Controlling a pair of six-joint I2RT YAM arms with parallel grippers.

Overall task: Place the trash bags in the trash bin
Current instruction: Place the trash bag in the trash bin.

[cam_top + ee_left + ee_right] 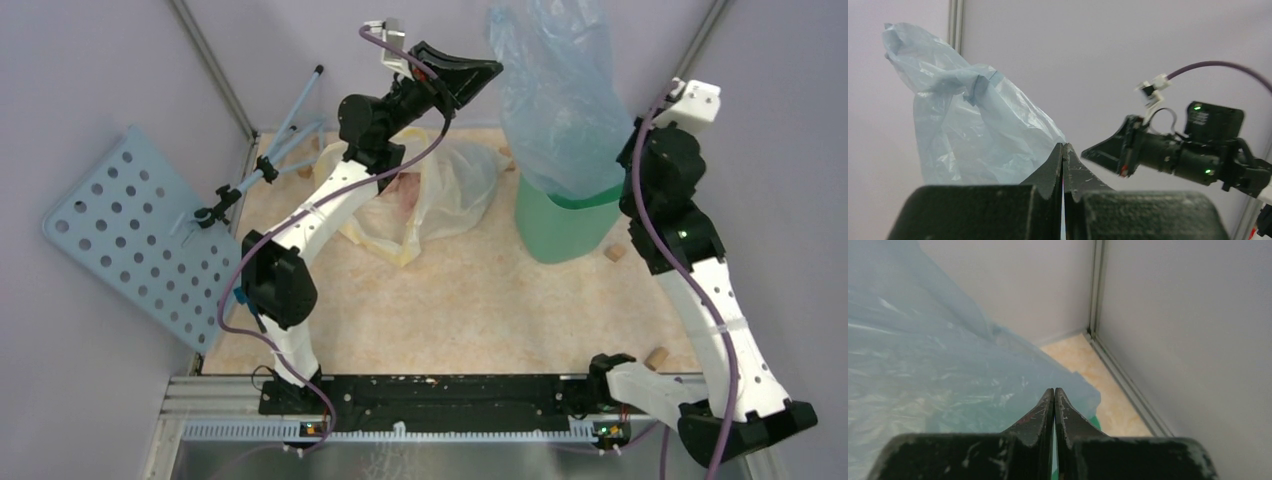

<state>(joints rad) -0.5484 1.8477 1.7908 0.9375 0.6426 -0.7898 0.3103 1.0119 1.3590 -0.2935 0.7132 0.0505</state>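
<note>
Trash bag (560,100): pale blue and see-through; its lower part sits inside the bin's mouth, and the rest stands tall above the rim.
Trash bin (565,228): mint green, upright at the far right of the counter (480,300).
Left end effector (1063,146): raised, fingers pressed together on the pale blue bag's edge, just left of the bag's upper part.
Right end effector (1054,390): fingers pressed together, tips close to the bag's side; contact cannot be told.
Whitish bag (450,190): crumpled on the counter, left of the bin.
</note>
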